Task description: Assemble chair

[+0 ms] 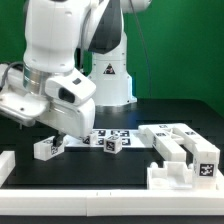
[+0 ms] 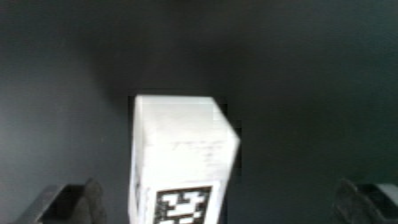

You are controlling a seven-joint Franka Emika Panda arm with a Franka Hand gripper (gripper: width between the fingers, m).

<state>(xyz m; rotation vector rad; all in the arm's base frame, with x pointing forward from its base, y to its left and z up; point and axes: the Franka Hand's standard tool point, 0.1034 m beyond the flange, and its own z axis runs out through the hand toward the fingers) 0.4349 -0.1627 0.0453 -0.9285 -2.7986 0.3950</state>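
A white chair block (image 2: 182, 150) with a black-and-white tag on its near end lies on the dark table, between my gripper's (image 2: 224, 203) widely spread fingers (image 2: 71, 203). There is a dark gap between the block and each finger, so the gripper is open and holds nothing. In the exterior view the gripper (image 1: 53, 133) hangs low at the left, just over this small block (image 1: 45, 148). A small tagged white cube (image 1: 112, 145) lies near the middle. Larger stepped chair pieces (image 1: 186, 146) stand at the exterior view's right.
The marker board (image 1: 112, 133) lies flat behind the small cube. A low white rail (image 1: 5, 166) runs along the exterior view's front edge. The arm's white base (image 1: 108, 75) stands at the back.
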